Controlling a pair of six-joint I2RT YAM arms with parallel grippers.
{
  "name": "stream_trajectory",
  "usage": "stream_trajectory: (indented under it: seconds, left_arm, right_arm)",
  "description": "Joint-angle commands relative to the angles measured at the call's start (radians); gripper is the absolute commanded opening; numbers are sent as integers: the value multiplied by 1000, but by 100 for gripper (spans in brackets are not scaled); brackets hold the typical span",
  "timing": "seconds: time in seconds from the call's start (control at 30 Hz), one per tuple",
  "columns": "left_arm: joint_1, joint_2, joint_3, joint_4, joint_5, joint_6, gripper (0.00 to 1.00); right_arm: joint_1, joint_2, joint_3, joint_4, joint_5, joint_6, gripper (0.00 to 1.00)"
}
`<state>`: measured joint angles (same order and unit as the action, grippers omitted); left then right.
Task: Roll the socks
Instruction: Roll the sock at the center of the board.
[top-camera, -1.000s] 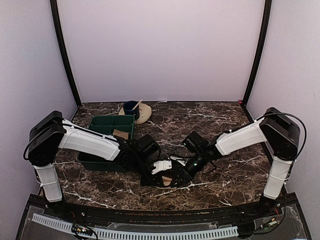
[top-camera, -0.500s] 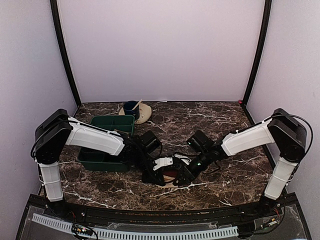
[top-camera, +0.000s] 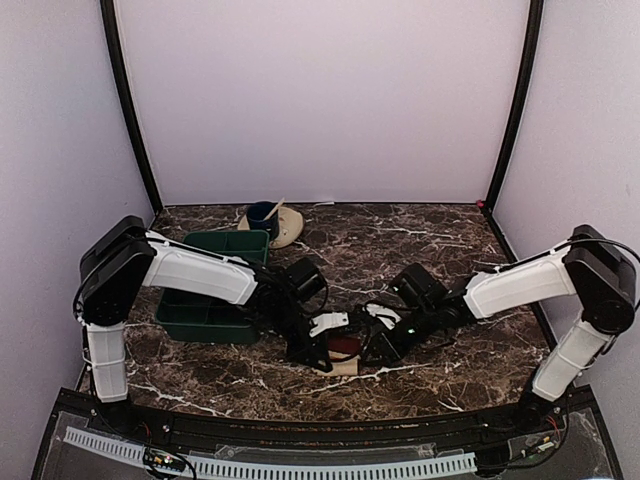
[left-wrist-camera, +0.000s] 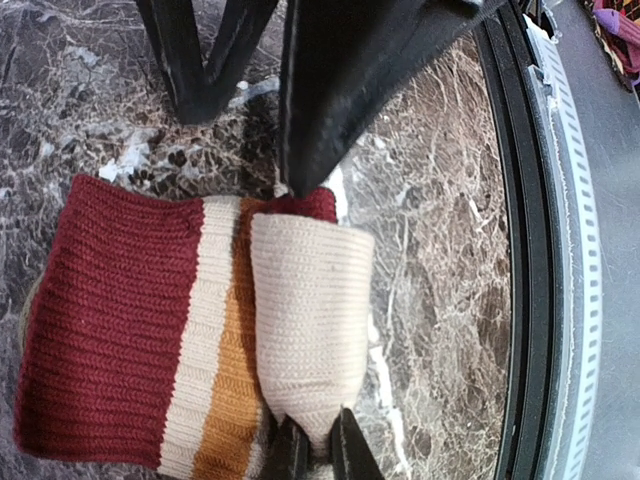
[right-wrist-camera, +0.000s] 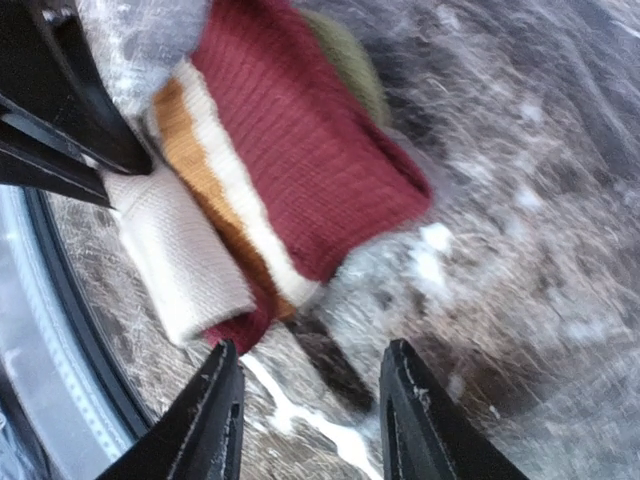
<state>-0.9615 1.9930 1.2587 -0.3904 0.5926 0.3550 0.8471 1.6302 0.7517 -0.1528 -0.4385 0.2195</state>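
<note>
Socks (top-camera: 343, 358) lie stacked on the tabletop (top-camera: 450, 250), near its front edge, centre, between the two arms. Left wrist view: socks (left-wrist-camera: 120, 330) lie flat, wide dark red band, then cream and orange stripes, then a tan part folded over on itself into a short roll. Right wrist view: socks (right-wrist-camera: 290, 170) show an olive patch peeking out at the far side of the red band; this view is blurred.

Left gripper (top-camera: 322, 352) is down at the socks' left side. Left gripper (left-wrist-camera: 318, 450) is nearly closed, pinching the end of the tan fold between its tips.

Right gripper (top-camera: 372, 348) is low at the socks' right side. Right gripper (right-wrist-camera: 310, 350) has its jaws well apart, nothing between them, only marble; the socks sit just beyond the tips. From the left wrist view one of its fingers reaches to the socks' edge by the fold; contact unclear.

Further back left: dark green bin (top-camera: 200, 328), the left arm passing over its near side. At the rear: beige saucer (top-camera: 290, 228) with a blue cup (top-camera: 262, 215) on it, well apart from the socks.
</note>
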Motion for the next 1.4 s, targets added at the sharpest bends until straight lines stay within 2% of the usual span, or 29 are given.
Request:
stream_trajectory:
  seconds: [0.0, 0.3, 0.57, 0.7, 1.03, 1.37]
  left_arm:
    - [3, 38, 24, -95, 14, 5, 0]
    - [13, 82, 83, -162, 62, 7, 0]
    - [22, 124, 126, -211, 103, 7, 0]
    - [27, 148, 149, -234, 126, 10, 0]
    - [41, 194, 199, -283, 180, 16, 0]
    - [52, 232, 228, -319, 215, 23, 0]
  right_arm:
    - [-9, -94, -53, 51, 125, 39, 43]
    - [52, -247, -151, 106, 335, 88, 44]
    - [249, -380, -204, 140, 634, 114, 44]
    - [343, -417, -206, 138, 734, 100, 44]
    - [547, -301, -120, 97, 909, 4, 47]
    - [580, -146, -35, 92, 889, -139, 53]
